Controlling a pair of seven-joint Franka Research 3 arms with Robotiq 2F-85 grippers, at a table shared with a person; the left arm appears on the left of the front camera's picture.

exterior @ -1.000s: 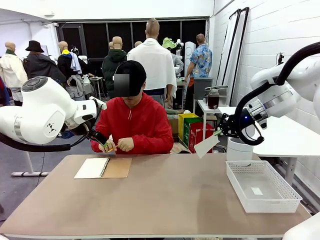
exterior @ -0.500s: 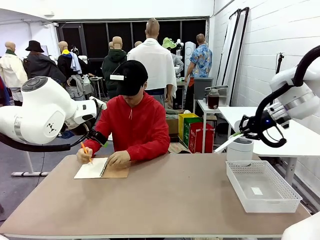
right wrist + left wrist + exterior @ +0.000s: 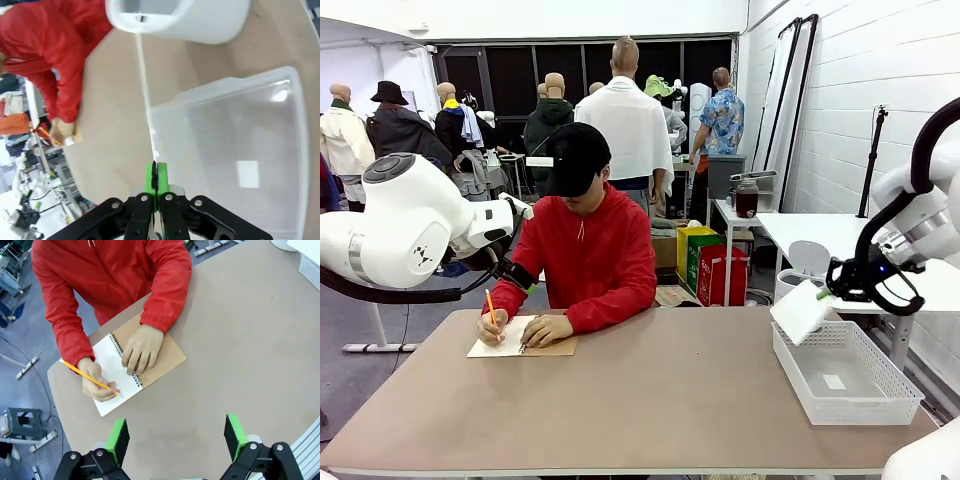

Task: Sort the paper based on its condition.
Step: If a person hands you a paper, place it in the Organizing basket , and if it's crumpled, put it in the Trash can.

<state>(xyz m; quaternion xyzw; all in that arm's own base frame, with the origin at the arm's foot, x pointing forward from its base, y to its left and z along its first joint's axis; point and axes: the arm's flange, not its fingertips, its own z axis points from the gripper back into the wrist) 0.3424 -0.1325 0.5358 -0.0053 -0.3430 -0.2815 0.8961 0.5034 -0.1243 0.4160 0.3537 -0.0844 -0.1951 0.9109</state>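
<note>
Here, we list first what cannot be read. In the right wrist view the paper [image 3: 144, 95] stands edge-on, a thin pale line rising from the pads, so its face is hidden. Its far end meets the bin [image 3: 180, 17], which is cut off by the top edge. A small white patch [image 3: 247, 174] lies on the floor of the basket [image 3: 235, 84]; we cannot tell whether it is a scrap or a label. The paper line follows one basket wall, and we cannot tell whether it hangs inside or outside the rim.

In the front view the right gripper [image 3: 823, 294] is clamped on the paper's upper edge. The paper [image 3: 802, 312] hangs tilted down from it at the far left corner of the basket [image 3: 845, 405]. It reads as plain white and flat; any fine creasing is too small for us to see.

The left gripper [image 3: 176, 440] hovers over the table [image 3: 240, 340] with its pads apart and nothing between them. Beyond it, a person's hand [image 3: 98, 385] holds a pencil [image 3: 85, 374] to the notebook [image 3: 167, 357].
</note>
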